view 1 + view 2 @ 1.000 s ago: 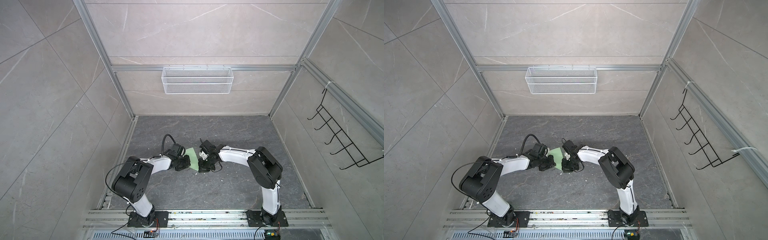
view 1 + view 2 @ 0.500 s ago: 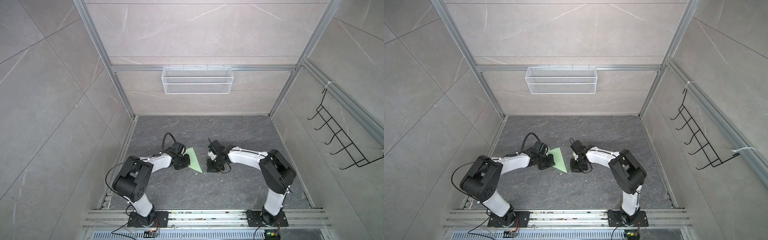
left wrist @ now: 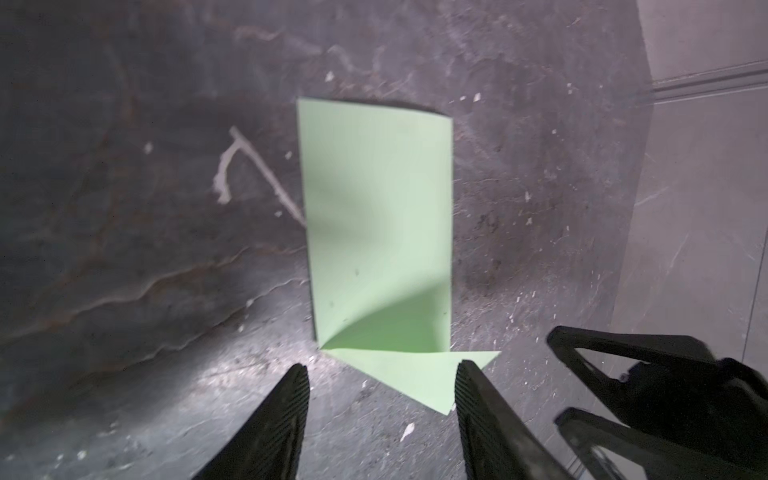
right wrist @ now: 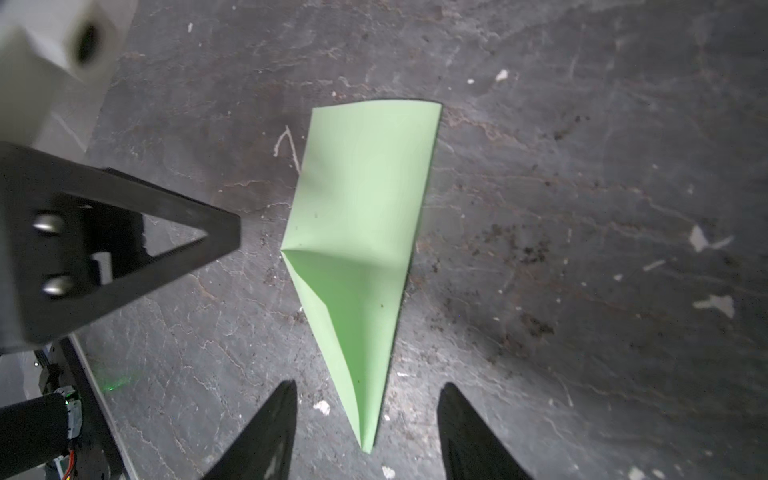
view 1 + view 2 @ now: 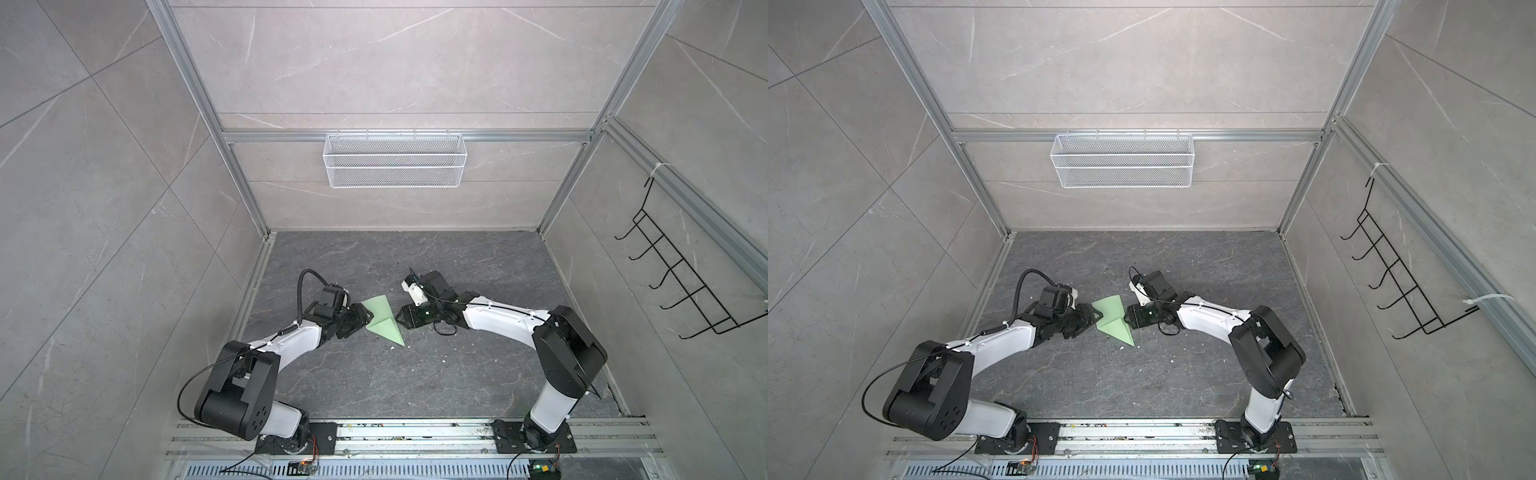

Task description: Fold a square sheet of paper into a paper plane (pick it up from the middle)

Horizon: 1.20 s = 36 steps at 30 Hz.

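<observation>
The thin, pointy green plane (image 5: 384, 318) lay creased. Beside it, left claw (image 3: 380, 370) and right claw (image 4: 369, 385) gaped loose, fingers cut off.

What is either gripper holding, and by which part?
Nothing. The left gripper and right gripper are open; the paper plane lies loose on the floor between them.

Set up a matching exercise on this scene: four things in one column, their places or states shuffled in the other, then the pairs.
Things
1. paper plane
2. wire basket
3. hook rack
4. left gripper

Places or states
A. hung on the back wall
B. jaws apart, holding nothing
C. lying on the dark floor
D. fixed to the side wall at the right of both top views

Pairs: 1-C, 2-A, 3-D, 4-B
</observation>
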{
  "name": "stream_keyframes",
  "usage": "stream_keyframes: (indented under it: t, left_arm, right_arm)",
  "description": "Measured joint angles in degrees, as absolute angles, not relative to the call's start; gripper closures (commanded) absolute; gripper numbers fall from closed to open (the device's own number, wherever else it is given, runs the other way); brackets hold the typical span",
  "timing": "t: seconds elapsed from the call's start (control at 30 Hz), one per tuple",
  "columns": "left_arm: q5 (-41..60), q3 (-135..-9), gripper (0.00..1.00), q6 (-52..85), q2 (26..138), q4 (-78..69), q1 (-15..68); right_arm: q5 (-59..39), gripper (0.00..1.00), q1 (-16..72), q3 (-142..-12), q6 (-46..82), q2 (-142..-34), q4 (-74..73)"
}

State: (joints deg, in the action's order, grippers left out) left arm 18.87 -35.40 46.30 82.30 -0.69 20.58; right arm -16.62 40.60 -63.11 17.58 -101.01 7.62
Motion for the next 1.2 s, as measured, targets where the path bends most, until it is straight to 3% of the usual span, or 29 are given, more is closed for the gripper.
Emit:
stream_keyframes:
  t: [0.43,0.63,0.73,0.93,1.2]
  left_arm:
    - [22.76,-29.21,0.13,49.52,81.23,-9.56,18.65]
    - [23.09,-28.71,0.12,49.52,80.14,-10.74,17.52]
    - [24.36,-28.71,0.13,49.54,80.27,-11.20,17.15]
    - [28.23,-28.71,0.22,50.13,83.77,-15.09,17.10]
    - [33.34,-29.98,0.45,52.29,89.93,-19.57,17.10]
  right_arm:
    - [-22.90,0.59,41.74,-69.69,3.75,-110.78,4.80]
    - [-27.31,0.81,40.25,-71.18,1.43,-114.58,3.86]
    - [-29.63,0.87,38.89,-71.18,1.37,-115.79,3.09]
    - [-31.62,0.88,37.32,-71.18,2.17,-117.89,2.59]
    - [-32.45,0.89,36.53,-71.16,4.51,-119.61,1.45]
